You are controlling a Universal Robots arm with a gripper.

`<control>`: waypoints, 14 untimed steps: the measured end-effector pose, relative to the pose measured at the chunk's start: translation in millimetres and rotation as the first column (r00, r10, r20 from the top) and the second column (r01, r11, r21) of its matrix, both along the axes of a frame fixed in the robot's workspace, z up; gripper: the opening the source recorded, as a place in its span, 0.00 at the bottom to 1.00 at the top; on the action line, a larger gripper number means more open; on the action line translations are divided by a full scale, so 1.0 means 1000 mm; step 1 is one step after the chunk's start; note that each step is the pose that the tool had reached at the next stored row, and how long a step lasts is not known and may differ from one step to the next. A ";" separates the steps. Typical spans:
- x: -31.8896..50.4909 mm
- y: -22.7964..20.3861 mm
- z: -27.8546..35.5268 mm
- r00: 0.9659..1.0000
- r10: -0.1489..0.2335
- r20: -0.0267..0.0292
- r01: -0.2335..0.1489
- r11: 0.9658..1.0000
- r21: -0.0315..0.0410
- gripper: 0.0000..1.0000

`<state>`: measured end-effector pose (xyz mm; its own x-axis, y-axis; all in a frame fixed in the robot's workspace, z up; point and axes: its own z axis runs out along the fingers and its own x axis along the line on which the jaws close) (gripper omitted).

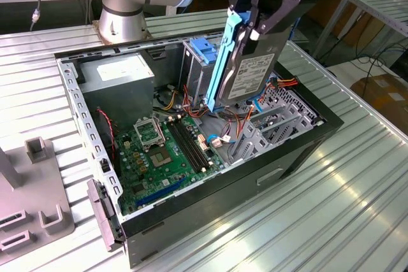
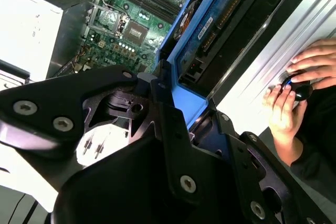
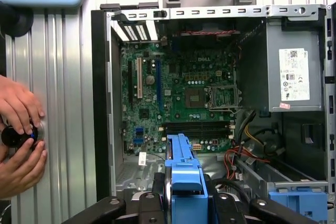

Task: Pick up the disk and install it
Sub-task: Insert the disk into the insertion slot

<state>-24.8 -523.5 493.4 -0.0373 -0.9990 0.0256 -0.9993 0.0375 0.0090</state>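
- One disk [image 1: 250, 74] is your load. It hangs tilted, label facing out, above the open computer case [image 1: 210, 211], over the end where the drive cage [image 1: 194, 73] stands.
- Your gripper [image 1: 255, 22] is clenched on the disk's upper end, gripping across its thickness, face to face.
- Treat the disk as stiff and probably heavy for its size, since it is a metal body with no give. The bare metal faces look slick, so the plastic rails are likely your safest hold.
- In the second wrist view the disk [image 2: 210, 30] shows its exposed circuit board. Count that face as fragile and keep it off the case's edges.
- Inside the case you have a green motherboard [image 1: 159, 157], a grey power supply [image 1: 118, 74], the drive cage topped by a blue latch [image 1: 203, 49], and loose red and orange cables [image 1: 239, 119] right under the disk.
- Whether the cage's bay is free you cannot tell.
- A person's hands [image 3: 21, 135] rest on the table [image 3: 63, 77] just outside the case.
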 end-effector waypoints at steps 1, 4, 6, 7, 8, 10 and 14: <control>0.0033 0.0000 0.0000 1.000 0.000 0.000 0.000 1.000 0.000 0.37; 0.0138 0.0000 0.0000 1.000 0.000 0.000 0.000 1.000 0.000 0.37; 0.0174 0.0000 -0.0001 1.000 0.000 0.000 0.000 1.000 0.000 0.37; 0.0191 0.0000 -0.0001 1.000 0.000 0.000 0.000 1.000 -0.001 0.37; 0.0209 0.0000 -0.0001 1.000 0.000 0.000 0.000 1.000 -0.001 0.37; 0.0225 -0.0006 -0.0001 1.000 0.000 0.000 0.000 1.000 -0.001 0.37; 0.0249 -0.0059 -0.0002 1.000 0.000 0.000 0.000 1.000 -0.001 0.37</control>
